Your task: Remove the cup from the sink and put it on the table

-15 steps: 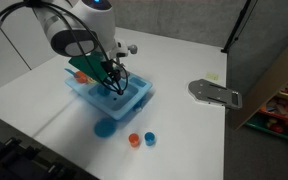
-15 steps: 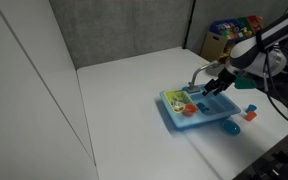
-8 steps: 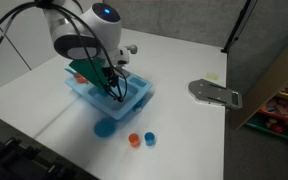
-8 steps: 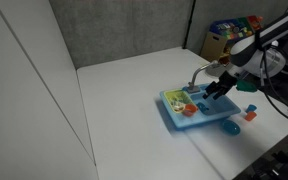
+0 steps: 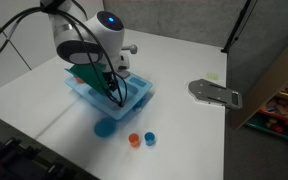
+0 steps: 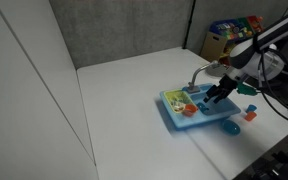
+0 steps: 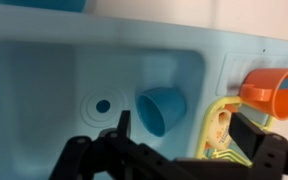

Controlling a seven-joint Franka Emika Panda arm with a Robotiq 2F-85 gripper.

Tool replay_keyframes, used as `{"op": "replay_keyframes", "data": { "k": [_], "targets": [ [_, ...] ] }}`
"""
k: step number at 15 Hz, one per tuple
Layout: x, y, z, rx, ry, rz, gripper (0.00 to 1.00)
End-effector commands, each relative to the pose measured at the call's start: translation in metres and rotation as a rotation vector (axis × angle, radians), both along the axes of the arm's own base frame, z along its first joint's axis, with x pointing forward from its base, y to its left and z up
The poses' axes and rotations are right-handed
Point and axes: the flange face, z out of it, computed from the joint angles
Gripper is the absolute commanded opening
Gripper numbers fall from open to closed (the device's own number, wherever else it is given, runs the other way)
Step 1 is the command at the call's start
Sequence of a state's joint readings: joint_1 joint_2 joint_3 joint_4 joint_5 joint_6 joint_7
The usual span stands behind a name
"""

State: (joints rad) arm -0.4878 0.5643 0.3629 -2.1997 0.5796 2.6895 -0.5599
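Note:
The light-blue toy cup (image 7: 162,108) lies on its side in the basin of the light-blue toy sink (image 7: 44,70), next to the drain, its mouth turned toward the camera. My gripper (image 7: 179,132) is open just above the basin, one finger left of the cup, the other over the side tray. Nothing is between the fingers. In both exterior views the gripper (image 5: 115,92) (image 6: 217,95) is above the sink (image 5: 136,100) (image 6: 174,118), which stands on the white table (image 5: 174,70) (image 6: 124,100). The cup is hidden in only one of these views.
An orange cup (image 7: 274,90) and a yellow-green piece (image 7: 221,128) sit in the side tray. On the table in front of the sink lie a flat blue plate (image 5: 105,127), a small orange cup (image 5: 134,139) and a small blue cup (image 5: 150,138). A grey plate with holes (image 5: 214,92) lies further off.
The arm has shifted slightly and lowered toward the basin. The sink and the small cups have not moved.

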Motion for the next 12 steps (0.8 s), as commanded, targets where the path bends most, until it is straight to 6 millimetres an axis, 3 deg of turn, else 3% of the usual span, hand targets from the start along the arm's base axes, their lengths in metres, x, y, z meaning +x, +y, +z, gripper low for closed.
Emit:
{"op": "replay_keyframes", "data": {
  "k": [1,12],
  "targets": [
    [0.001,0.000,0.001,0.000,0.000,0.001,1.00],
    [0.019,-0.004,-0.023,0.102,-0.085,0.083,1.00]
  ]
}}
